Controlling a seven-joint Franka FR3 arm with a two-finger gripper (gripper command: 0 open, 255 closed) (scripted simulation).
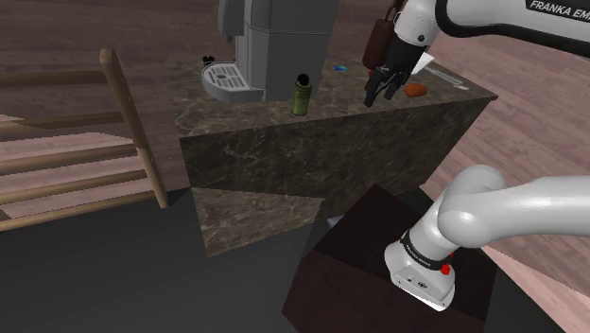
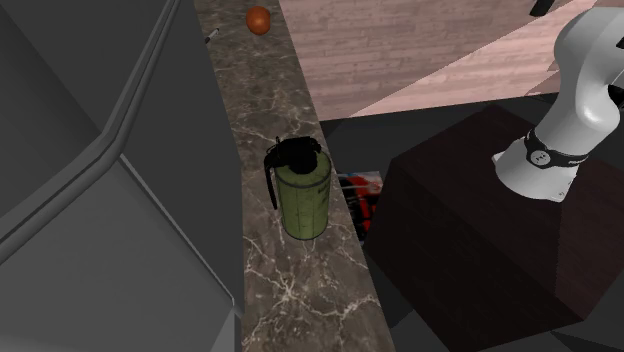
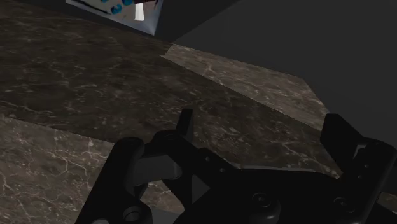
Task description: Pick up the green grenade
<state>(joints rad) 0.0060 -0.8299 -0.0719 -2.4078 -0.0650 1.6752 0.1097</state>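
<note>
"Pincer (image 1: 378, 93) first: clenched or released?"

"Released. In the wrist view its two black fingers (image 3: 186, 124) stand well apart with nothing between them, only the dark veined countertop (image 3: 76, 95) beneath. In the shoulder view it hangs in the upper right of the frame, pointing down over the counter (image 1: 284, 142), just beside a small orange thing (image 1: 414, 90)."

"And the green grenade (image 1: 302, 95)?"

"Upright on that same counter, near its front edge, in the upper middle of the shoulder view. It stands just in front of a big grey machine (image 1: 279, 43) and apart from the pincer, to its left in the frame. The second exterior view has the grenade (image 2: 303, 190) in the middle: an olive body, a black top and a black lever down its side."

"What else shows there?"

"The orange thing (image 2: 259, 19) lies far up the marble strip (image 2: 300, 290), and the dark stand (image 2: 470, 230) sits at the right."
</note>
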